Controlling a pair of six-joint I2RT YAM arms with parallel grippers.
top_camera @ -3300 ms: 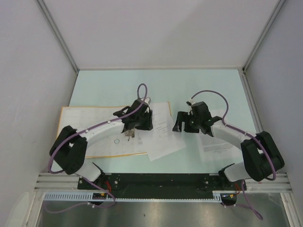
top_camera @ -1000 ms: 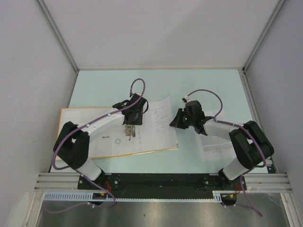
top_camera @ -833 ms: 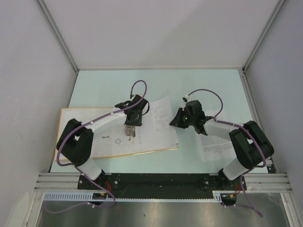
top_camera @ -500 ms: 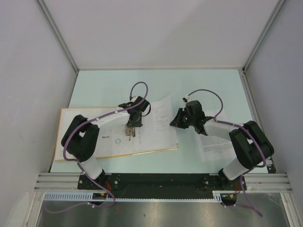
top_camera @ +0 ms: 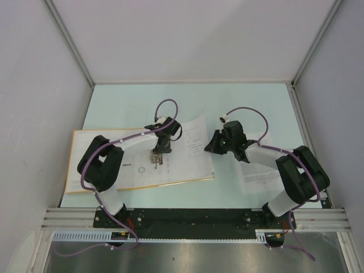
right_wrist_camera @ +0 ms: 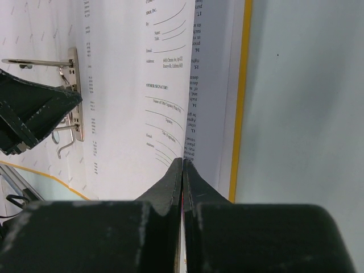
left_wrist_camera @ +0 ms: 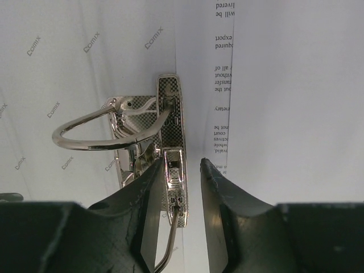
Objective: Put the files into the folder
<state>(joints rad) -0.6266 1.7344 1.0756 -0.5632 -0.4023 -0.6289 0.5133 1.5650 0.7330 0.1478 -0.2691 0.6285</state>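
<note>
Where the folder lies: the folder (top_camera: 85, 139) is open flat on the table (top_camera: 239, 108), on the left arm's side.
Ring mechanism: the ring mechanism (left_wrist_camera: 170, 131) sits at the fold. Its long axis runs from near to far, and the arches curve away to the left.
Left gripper: the left gripper (left_wrist_camera: 177, 187) is directly above the mechanism. Its jaws are partly spread and straddle the lever bar along its length, clamping nothing.
Files: the files (top_camera: 190, 151) lie on the folder's right-hand leaf, just right of the rings. More sheets (top_camera: 259, 173) lie apart on the table under the right arm.
Right gripper: the right gripper (right_wrist_camera: 182, 170) has its jaws pressed together on the right edge of the top sheet, apparently pinching it.
Deciding relation: the rings lie to the left of the pinched sheet. The right arm is therefore judged better placed to feed the sheet, and the left arm to work the lever.
</note>
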